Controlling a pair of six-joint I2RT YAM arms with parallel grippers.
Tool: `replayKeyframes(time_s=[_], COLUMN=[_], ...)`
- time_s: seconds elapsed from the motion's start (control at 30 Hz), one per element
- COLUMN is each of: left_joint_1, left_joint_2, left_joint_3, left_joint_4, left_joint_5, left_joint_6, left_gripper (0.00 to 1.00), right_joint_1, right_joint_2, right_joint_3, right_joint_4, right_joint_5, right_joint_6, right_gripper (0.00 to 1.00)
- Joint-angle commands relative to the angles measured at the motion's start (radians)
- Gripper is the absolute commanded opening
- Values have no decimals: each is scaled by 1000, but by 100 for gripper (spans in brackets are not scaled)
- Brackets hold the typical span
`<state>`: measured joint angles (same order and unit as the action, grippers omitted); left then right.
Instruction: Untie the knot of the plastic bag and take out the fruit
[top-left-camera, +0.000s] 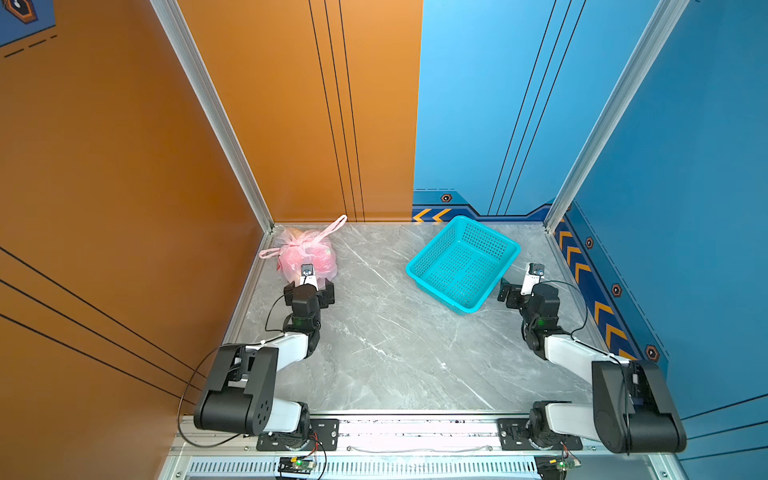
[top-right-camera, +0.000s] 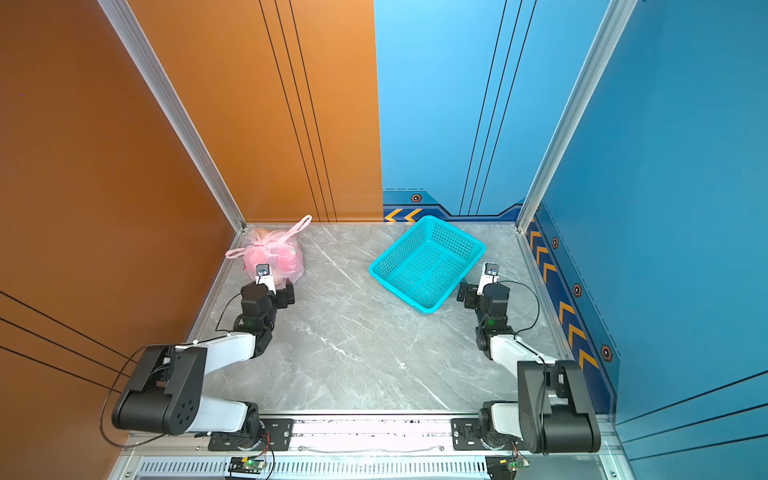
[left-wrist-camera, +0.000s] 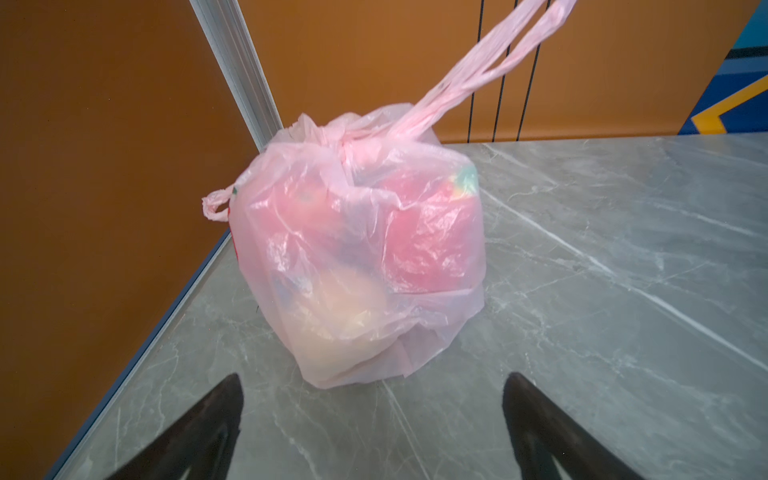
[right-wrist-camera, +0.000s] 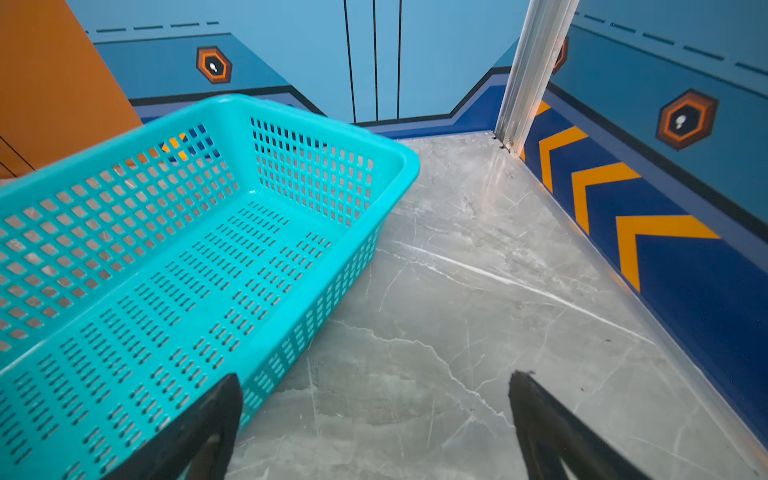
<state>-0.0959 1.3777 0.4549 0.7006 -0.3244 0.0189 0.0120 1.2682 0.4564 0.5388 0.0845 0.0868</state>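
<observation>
Where the orange walls (left-wrist-camera: 104, 166) meet at the far left corner of the desk (left-wrist-camera: 602, 291), the knot (left-wrist-camera: 345, 139) sits on top of the plastic bag (left-wrist-camera: 357, 257), a tight twist of thin pink strips. One long loop handle (left-wrist-camera: 478, 70) sticks up; its top is cut off. The bag is thin, crinkly and see-through. The fruit (left-wrist-camera: 428, 237) shows inside as blurry red and pale yellow lumps, hard to tell apart. The left fingers (left-wrist-camera: 208, 432), black and pointy, stand wide apart just before the bag, not touching it. A teal basket (right-wrist-camera: 124, 266) full of little holes sits well apart on the grey, marble-look desk. The right fingers (right-wrist-camera: 548, 432) stand wide too, next to the basket, holding nothing.
</observation>
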Motion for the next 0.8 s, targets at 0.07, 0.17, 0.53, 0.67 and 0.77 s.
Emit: replayKeyframes(time_s=[0.07,0.17,0.53,0.67,0.77], left_joint_1=[-16,-37,-138,-174,-190], left_joint_2=[-99,-131,-159,-150,-144], left_joint_3=[105,165,245,262,279], left_joint_4=[-282,-392,-608,-635,-653], left_joint_5=[53,68,179,200,214], left_joint_6=[-50,-114,-325,-344,-354], left_gripper=[98,98,98,98,98], right_joint_1=[18,39,303,334,342], right_joint_2=[-130,-182,-45,85,190], right_joint_3=[106,179,584,703,786], right_joint_4=[-459,-655,-1243,-1335,-1397], right_joint_5=[89,123,291,274,294], right_joint_6=[78,126,279,326,326], right_gripper=[100,100,100,100,100])
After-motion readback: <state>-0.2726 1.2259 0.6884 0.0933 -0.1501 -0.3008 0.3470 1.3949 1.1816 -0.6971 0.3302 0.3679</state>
